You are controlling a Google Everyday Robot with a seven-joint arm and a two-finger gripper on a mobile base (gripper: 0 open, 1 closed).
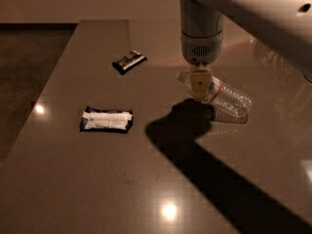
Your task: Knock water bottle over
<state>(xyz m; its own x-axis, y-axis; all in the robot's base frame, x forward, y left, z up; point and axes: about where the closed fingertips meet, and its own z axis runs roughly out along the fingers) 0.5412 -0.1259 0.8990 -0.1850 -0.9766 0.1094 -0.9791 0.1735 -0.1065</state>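
Note:
The water bottle [228,97] is clear and ribbed, with a red stripe on its label band. It is tilted on the brown table [97,179], right of centre, with its white cap end pointing up and left toward the gripper. My gripper [200,85] hangs straight down from the white arm [201,28] and sits over the cap end of the bottle, hiding part of it. Whether it touches the bottle cannot be told.
A dark snack packet with a white band [106,120] lies at the left middle. A smaller dark packet [129,61] lies farther back. The table's left edge runs along dark floor [24,67]. The arm's shadow [209,160] crosses the table's front right.

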